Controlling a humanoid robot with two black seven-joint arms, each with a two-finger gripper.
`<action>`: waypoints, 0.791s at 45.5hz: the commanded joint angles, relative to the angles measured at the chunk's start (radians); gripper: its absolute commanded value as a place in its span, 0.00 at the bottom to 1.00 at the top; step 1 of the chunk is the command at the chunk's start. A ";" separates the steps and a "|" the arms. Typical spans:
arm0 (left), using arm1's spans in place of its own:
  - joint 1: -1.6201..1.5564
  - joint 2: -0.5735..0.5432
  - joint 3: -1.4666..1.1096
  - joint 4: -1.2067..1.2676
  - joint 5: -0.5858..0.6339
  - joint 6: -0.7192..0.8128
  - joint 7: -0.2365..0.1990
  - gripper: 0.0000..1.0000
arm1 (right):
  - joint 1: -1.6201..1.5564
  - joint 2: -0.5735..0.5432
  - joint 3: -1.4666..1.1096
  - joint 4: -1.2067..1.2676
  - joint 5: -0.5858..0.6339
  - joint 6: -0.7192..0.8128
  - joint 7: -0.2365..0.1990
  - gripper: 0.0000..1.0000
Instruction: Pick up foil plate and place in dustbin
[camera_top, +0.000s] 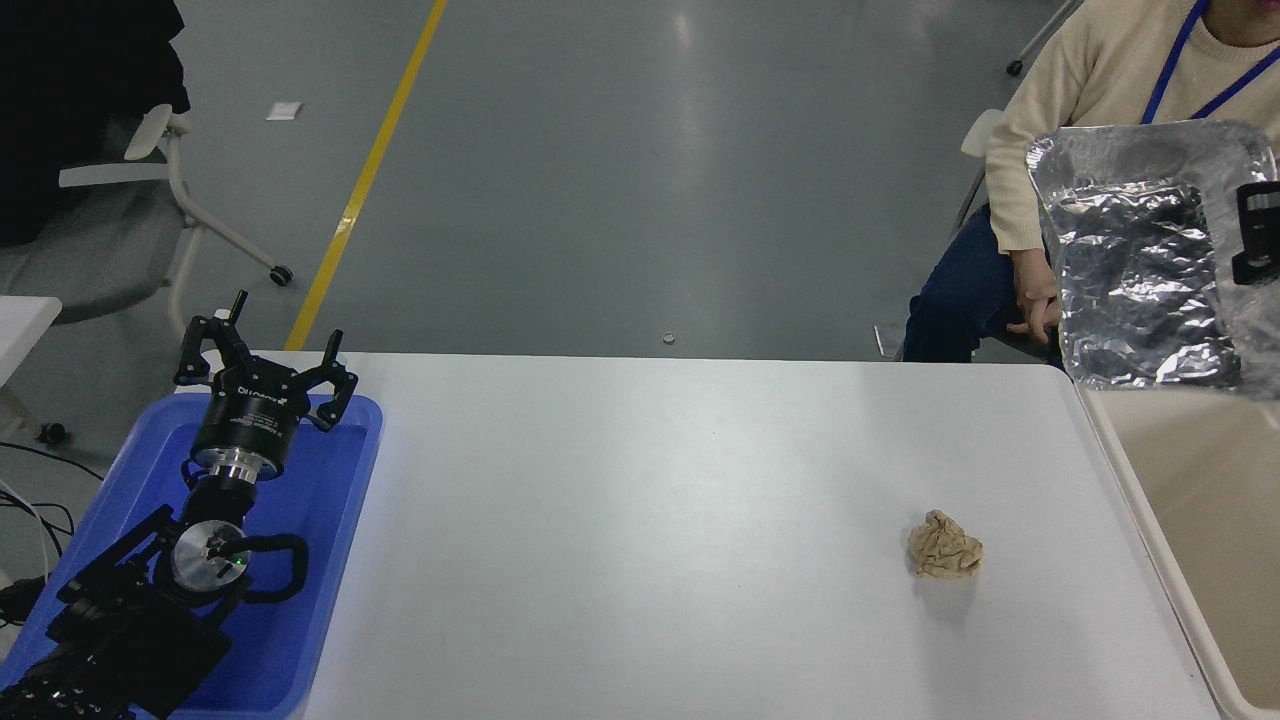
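Observation:
The crumpled silver foil plate (1135, 260) hangs in the air at the right edge, lifted high above the table's far right corner and the cream-beige dustbin (1200, 500). My right gripper (1258, 232) is at the right edge, shut on the plate's right rim; only part of it shows. The dustbin stands off the table's right end, its inside plain. My left gripper (262, 365) is parked open over the blue tray at the lower left.
A tan crumpled paper ball (944, 546) lies on the white table (650, 520) at the right. A blue plastic tray (310, 560) sits at the left. A person in a cream sweater (1080, 110) sits behind the far right corner, a hand (1035, 305) near the plate.

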 joint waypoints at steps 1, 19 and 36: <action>-0.001 0.000 -0.001 0.000 -0.001 0.000 0.000 1.00 | 0.058 0.021 -0.111 -0.009 0.016 0.000 -0.001 0.00; -0.001 0.000 0.001 0.000 0.000 -0.001 0.000 1.00 | -0.069 -0.106 -0.149 -0.128 0.007 0.000 -0.003 0.00; -0.001 0.000 -0.001 0.000 0.000 -0.001 0.000 1.00 | -0.359 -0.247 -0.161 -0.227 0.018 0.000 -0.003 0.00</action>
